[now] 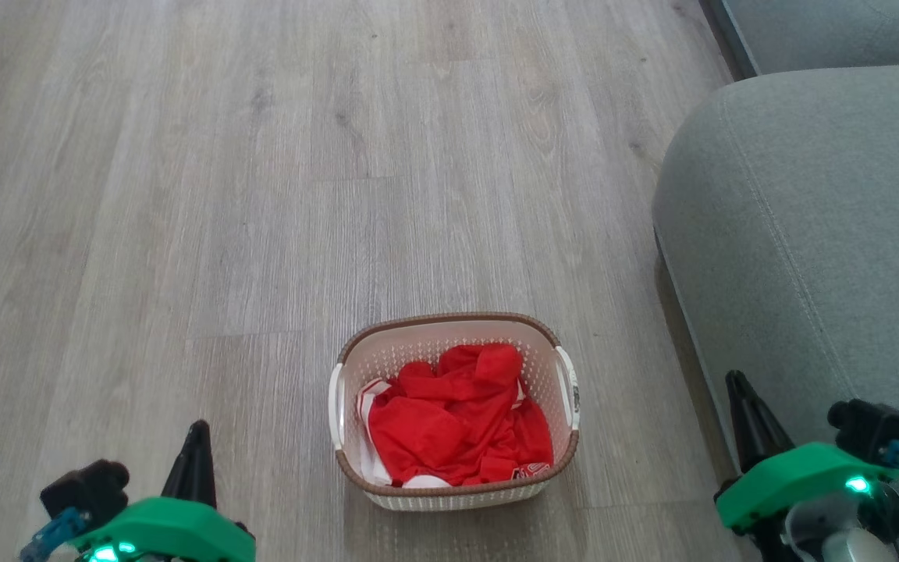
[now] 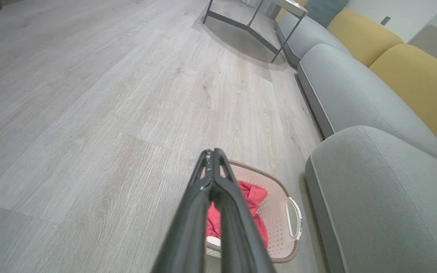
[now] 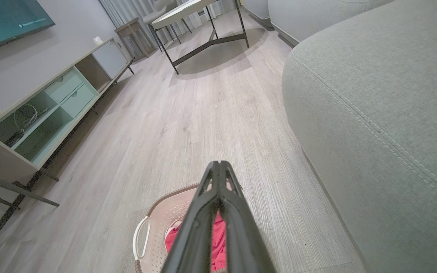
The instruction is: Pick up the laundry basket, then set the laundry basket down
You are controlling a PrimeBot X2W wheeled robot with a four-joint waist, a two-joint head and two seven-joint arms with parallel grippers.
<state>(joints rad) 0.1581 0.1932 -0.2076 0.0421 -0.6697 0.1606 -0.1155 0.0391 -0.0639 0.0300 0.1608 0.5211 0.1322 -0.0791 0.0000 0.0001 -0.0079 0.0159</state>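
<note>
Laundry basket (image 1: 449,318) down on wooden floor (image 1: 262,195), near grey sofa (image 1: 808,234), red-and-white clothing (image 1: 457,421) heaped inside. Left pincer (image 2: 213,152) clenched, fingers (image 2: 192,212) pressed together, empty, hovering clear of basket on its left. Right pincer (image 3: 219,163) likewise clenched and empty, apart from basket on sofa side.

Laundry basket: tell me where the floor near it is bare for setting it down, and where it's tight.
Bare floor spreads wide left of the laundry basket and beyond its far rim. To its right only a narrow strip of floor lies before the grey sofa: tight there.
</note>
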